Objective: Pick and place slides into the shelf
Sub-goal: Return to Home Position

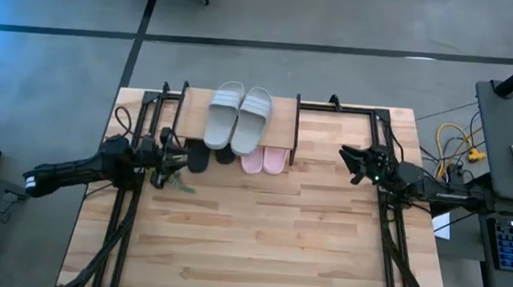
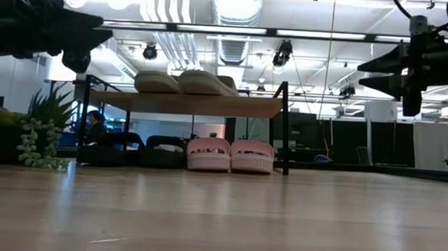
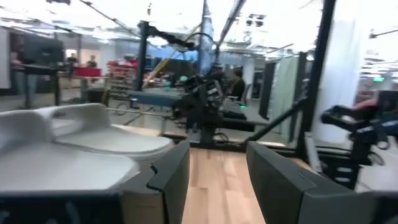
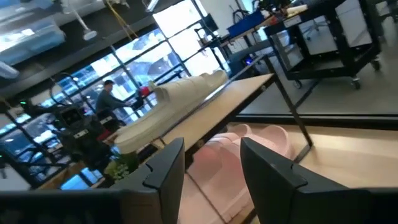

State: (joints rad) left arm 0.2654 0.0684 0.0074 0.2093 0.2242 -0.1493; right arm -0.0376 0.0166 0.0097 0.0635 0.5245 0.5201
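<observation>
The shelf [image 1: 284, 118] stands at the table's far middle. The grey-green pair [image 1: 239, 117] rests sole down on its plank top [image 2: 187, 103]. Below the plank, the black pair [image 2: 142, 149] and the pale pink pair [image 2: 230, 154] sit side by side on the table, black to the left of pink. My left gripper [image 1: 177, 156] hovers open, above the table at the shelf's left end, with a grey-green slide [image 3: 81, 143] close beside its fingers. My right gripper [image 1: 347, 160] hovers open to the right of the shelf, facing it [image 4: 211, 165]. Neither touches anything.
A small green plant [image 1: 173, 182] sits on the table under the left gripper, left of the black slides [image 2: 39, 135]. Black frame rails [image 1: 388, 218] run along both table sides. Bare wood [image 1: 258, 235] stretches in front of the shelf toward the near edge.
</observation>
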